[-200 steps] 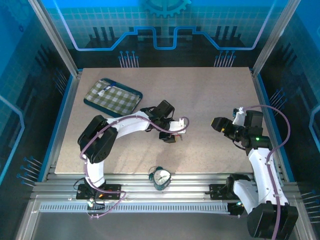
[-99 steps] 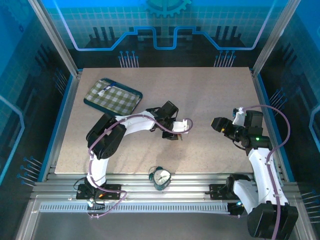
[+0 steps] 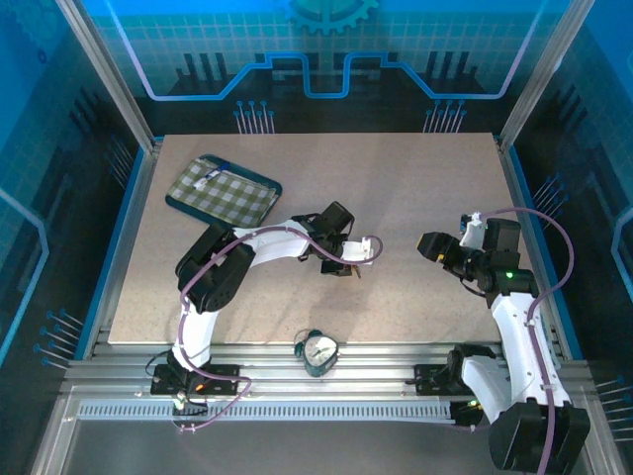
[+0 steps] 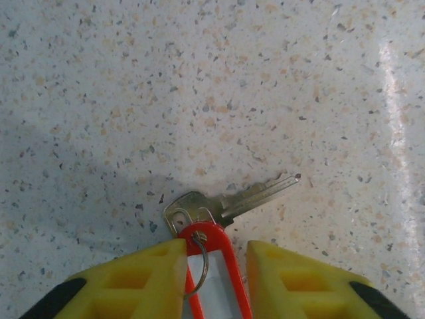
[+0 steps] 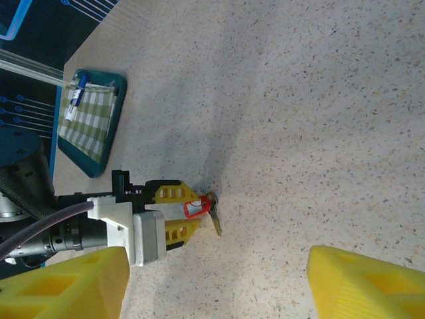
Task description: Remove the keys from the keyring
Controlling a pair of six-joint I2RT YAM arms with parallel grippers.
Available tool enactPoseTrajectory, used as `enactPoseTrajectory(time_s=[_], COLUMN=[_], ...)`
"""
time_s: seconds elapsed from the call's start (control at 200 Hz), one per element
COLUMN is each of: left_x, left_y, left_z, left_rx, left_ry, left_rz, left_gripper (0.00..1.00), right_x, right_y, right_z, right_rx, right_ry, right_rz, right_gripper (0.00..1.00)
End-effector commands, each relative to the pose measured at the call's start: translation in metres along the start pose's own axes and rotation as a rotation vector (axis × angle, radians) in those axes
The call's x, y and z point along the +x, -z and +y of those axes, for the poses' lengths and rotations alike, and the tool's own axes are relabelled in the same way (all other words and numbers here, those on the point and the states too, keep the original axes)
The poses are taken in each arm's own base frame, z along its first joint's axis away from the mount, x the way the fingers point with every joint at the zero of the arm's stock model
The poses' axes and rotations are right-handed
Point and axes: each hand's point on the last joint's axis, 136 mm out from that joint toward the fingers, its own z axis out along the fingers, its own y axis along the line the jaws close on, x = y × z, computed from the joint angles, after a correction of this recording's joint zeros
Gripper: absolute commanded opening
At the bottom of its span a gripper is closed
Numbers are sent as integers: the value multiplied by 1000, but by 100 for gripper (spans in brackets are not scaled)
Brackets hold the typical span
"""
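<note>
A speckled beige table (image 3: 415, 188) sits inside blue circuit-patterned walls (image 3: 396, 40) framed by aluminium posts (image 3: 104, 74).

Left gripper (image 4: 216, 251) low, jaws narrow; right gripper (image 5: 219, 260) raised, agape.

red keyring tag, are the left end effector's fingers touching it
Cannot tell. The left wrist view shows the left end effector's fingers close on both sides of the red keyring tag, but neither clear contact nor a gap.

The key (image 4: 232, 201) showed dull, brushed metal; the keyring (image 4: 214, 234) gleamed glossy red plastic; the table (image 4: 199, 80) looked matt and speckled.
</note>
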Motion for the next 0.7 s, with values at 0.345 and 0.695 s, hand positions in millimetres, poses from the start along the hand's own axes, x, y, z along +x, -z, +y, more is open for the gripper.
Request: enactPoseTrajectory(time_s=[0.345, 0.695], left_x=[-9, -10], left_y=[5, 21], left_z=[6, 8], left_rx=[-6, -40], left_ry=[-9, -8], left_rz=[6, -13], left_gripper=[2, 26], right_x=[4, 4], right_y=[1, -1], right_z=[8, 9], right_rx=[-38, -50], right_ry=[5, -6], right_rz=[18, 24], right_gripper=[72, 73])
